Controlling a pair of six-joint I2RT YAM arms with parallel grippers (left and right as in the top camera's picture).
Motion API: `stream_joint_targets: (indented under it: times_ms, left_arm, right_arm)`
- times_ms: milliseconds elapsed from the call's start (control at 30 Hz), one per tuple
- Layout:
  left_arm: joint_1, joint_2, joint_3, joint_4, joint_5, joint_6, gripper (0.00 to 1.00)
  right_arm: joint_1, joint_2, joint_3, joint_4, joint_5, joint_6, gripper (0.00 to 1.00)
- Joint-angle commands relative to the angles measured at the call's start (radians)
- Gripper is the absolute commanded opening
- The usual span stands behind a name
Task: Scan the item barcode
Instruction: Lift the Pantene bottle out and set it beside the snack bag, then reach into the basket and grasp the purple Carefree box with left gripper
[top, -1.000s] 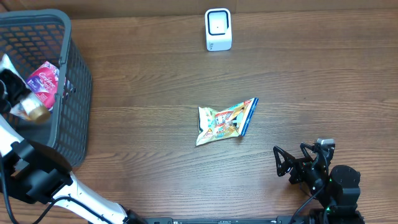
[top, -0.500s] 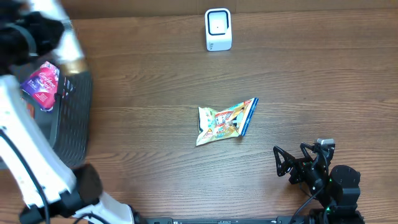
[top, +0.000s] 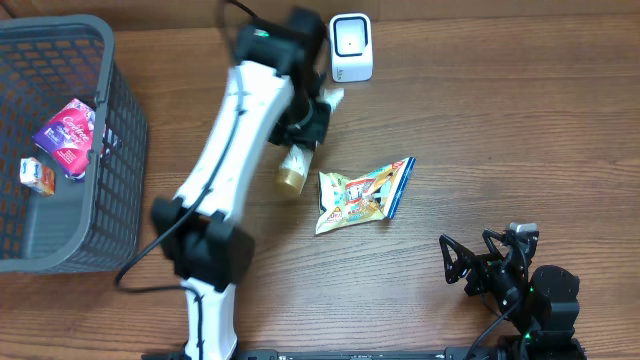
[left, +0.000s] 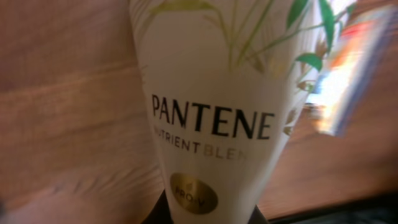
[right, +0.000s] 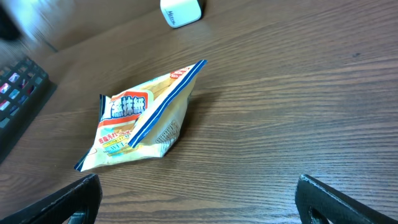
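**Pantene tube held in front of the scanner**

Your left gripper (top: 306, 122) is clamped on the Pantene tube (top: 292, 163). The tube hangs tilted over the table with its gold cap toward the near side. It is just left of the snack bag (top: 360, 192) and on the near side of the white scanner (top: 351, 47). Its label fills the left wrist view. Your right gripper (top: 472, 262) sits at the near right, fingers (right: 68, 200) wide apart and holding nothing. The grey basket (top: 125, 130) on the left holds a pink packet (top: 66, 130) and a small box (top: 37, 174).

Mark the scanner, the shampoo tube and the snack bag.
scanner (top: 351, 47), overhead view, middle of its body.
shampoo tube (left: 211, 118), left wrist view, on the label.
snack bag (right: 124, 115), right wrist view, printed front.
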Motion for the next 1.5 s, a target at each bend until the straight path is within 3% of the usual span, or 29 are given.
stream_joint_targets:
  times_ms: [0, 233, 333, 367, 400, 467, 500, 667, 833, 867, 933, 1067, 1167, 1300, 1467]
  left_arm:
    - [-0.017, 0.065, -0.067, 0.029, -0.131, -0.083, 0.04]
    - [-0.019, 0.215, -0.111, 0.109, -0.043, -0.082, 0.05]
    - [-0.02, 0.249, -0.111, 0.117, 0.018, -0.069, 0.12]
    - [-0.021, 0.249, -0.111, 0.117, 0.057, -0.043, 0.2]
    - [-0.021, 0.245, -0.104, 0.117, 0.092, -0.016, 0.42]
    - [-0.021, 0.245, -0.089, 0.117, 0.094, -0.002, 0.75]
    - [-0.021, 0.245, -0.08, 0.112, 0.095, 0.0, 0.77]
    - [-0.008, 0.244, 0.162, -0.014, 0.109, 0.013, 0.76]
    - [0.057, 0.142, 0.446, -0.014, 0.105, 0.022, 0.72]
    - [0.089, 0.1, 0.497, -0.014, 0.086, 0.021, 0.73]
    - [0.169, 0.006, 0.554, -0.014, 0.027, 0.019, 0.84]
    - [0.36, -0.167, 0.57, -0.014, -0.119, -0.01, 0.9]
    - [0.586, -0.265, 0.57, -0.013, -0.204, -0.066, 0.99]
    - [0.898, -0.266, 0.558, -0.013, -0.2, -0.216, 1.0]
    - [1.085, -0.175, 0.476, -0.012, -0.144, -0.33, 1.0]
  right_arm:
    - [0.004, -0.005, -0.003, -0.019, 0.007, 0.0, 1.0]
    - [0.004, -0.005, -0.003, -0.019, 0.007, 0.0, 1.0]
    - [0.004, -0.005, -0.003, -0.019, 0.007, 0.0, 1.0]
    - [0.004, -0.005, -0.003, -0.019, 0.007, 0.0, 1.0]
    - [0.004, -0.005, -0.003, -0.019, 0.007, 0.0, 1.0]
    - [0.004, -0.005, -0.003, -0.019, 0.007, 0.0, 1.0]
    - [0.004, -0.005, -0.003, -0.019, 0.007, 0.0, 1.0]
    - [0.004, -0.005, -0.003, -0.019, 0.007, 0.0, 1.0]
    - [0.004, -0.005, -0.003, -0.019, 0.007, 0.0, 1.0]
    - [0.004, -0.005, -0.003, -0.019, 0.007, 0.0, 1.0]
    - [0.004, -0.005, -0.003, -0.019, 0.007, 0.0, 1.0]
    - [0.004, -0.005, -0.003, -0.019, 0.007, 0.0, 1.0]
    - [0.004, -0.005, -0.003, -0.019, 0.007, 0.0, 1.0]
    - [0.004, -0.005, -0.003, -0.019, 0.007, 0.0, 1.0]
    - [0.004, -0.005, -0.003, -0.019, 0.007, 0.0, 1.0]
